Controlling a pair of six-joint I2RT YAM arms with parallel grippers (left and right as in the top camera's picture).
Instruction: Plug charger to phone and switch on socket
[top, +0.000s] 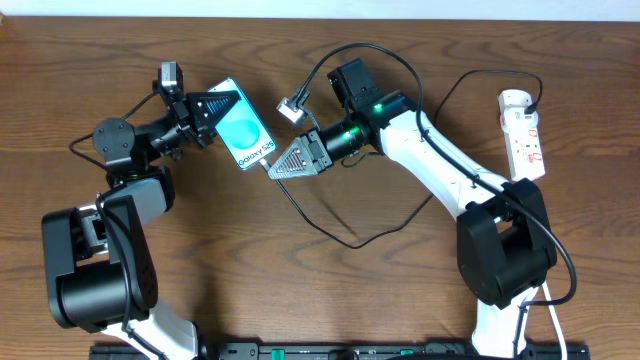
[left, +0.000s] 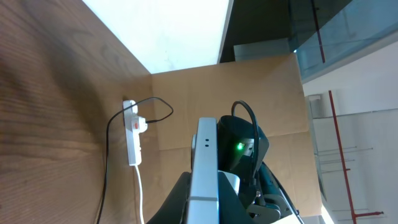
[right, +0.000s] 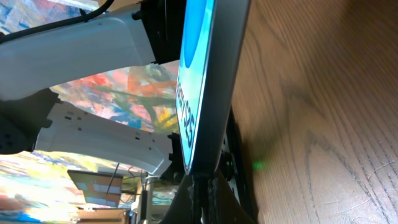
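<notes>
Overhead first. The left fingers (top: 222, 108) are pinching the upper end of the slim black-edged smartphone with the bright turquoise screen (top: 245, 135). It sits at a slant over the brown wooden counter (top: 400, 310). The phone's long axis runs from the left fingers straight toward the right fingers (top: 272, 167), whose tips are right at its lower short edge.

The right fingers are pressed together. The long thin black charger cable (top: 345, 238) trails out from under them and loops over the counter. So I reckon they're pinching its plug tip, though the tip itself is hidden. The white elongated power strip with red markings (top: 522, 135) lies well apart, out past the right arm and way nearer that arm than the left one.

Left wrist view: the phone is edge-on (left: 204, 155) between the left fingers, pointing dead ahead at the right arm's black wrist with its green light (left: 239, 147). The strip (left: 132, 140) is far off, ahead and to the left.

Right wrist view: the phone's screen (right: 196, 74) rises straight ahead of the tight-shut fingers, its end edge meeting their tips. I can't tell if the plug is seated.

My guess is the next push has to go along the phone's long axis, toward the left fingers.
</notes>
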